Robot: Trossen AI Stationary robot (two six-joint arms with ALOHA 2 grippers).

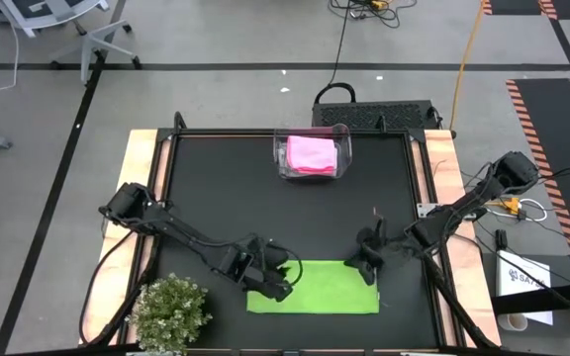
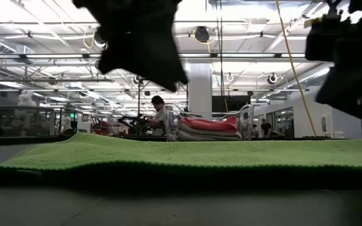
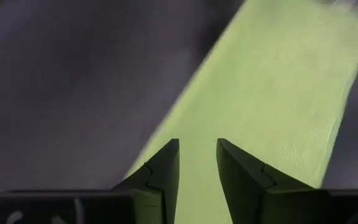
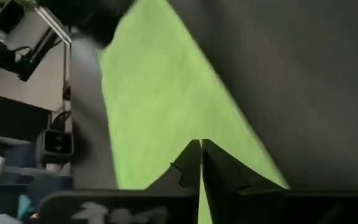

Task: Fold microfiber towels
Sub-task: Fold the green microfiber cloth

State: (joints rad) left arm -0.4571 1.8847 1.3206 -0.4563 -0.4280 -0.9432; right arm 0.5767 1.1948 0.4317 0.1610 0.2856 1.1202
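Jaws on the left gripper [image 1: 283, 280] are standing a little apart over the left end of the lime green towel [image 1: 315, 287], and nothing is sitting between them. Jaws on the right gripper [image 4: 201, 163] are pressed tight together at the towel's right end; I cannot tell if any cloth is caught in them. That towel is lying flat at the front of the black desk [image 1: 216, 198]. Pink towels [image 1: 312, 152] are sitting in the clear bin [image 1: 283, 158] at the back. Nearby, a small bushy plant [image 1: 169, 311] is standing at the front left corner.
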